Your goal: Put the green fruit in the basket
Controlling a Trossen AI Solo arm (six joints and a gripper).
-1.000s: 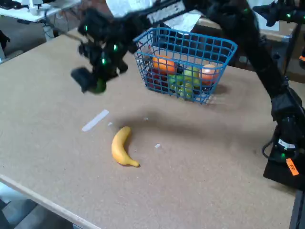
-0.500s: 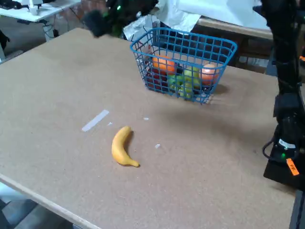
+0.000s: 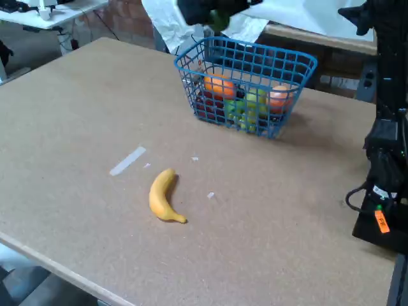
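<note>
Fixed view shows the black robot gripper [image 3: 213,13] blurred at the top edge of the picture, high above the far left corner of the blue wire-mesh basket [image 3: 290,60] with rounded corners and flaring sides. The small round dark green fruit [image 3: 220,19] sits at the gripper's lower right end, touching the dark shape and raised well clear of the table; the gripper appears clenched on it, though the blur hides the fingers themselves. Half a second ago the gripper and fruit were further left, above the bare tabletop beside the basket's left wall, and a second ago they were lower and further left again, though still well above the table surface; the fruit has thus travelled up and to the right, toward the basket. The arm's dark column [image 3: 389,95] at the right edge now stands more upright than a second ago, when its long link stretched across above the basket. The fruit shows only as a smeared dark green patch, its outline and gloss too blurred to judge. Inside the basket lie an orange round fruit [image 3: 218,85], a pale yellow-green lumpy fruit [image 3: 248,108] and a peach-coloured round fruit [image 3: 279,97], all unchanged. On the tan particle-board table [image 3: 76,115] the yellow banana [image 3: 162,196] and the strip of white tape [image 3: 127,160] keep their places, well apart from the basket.
</note>
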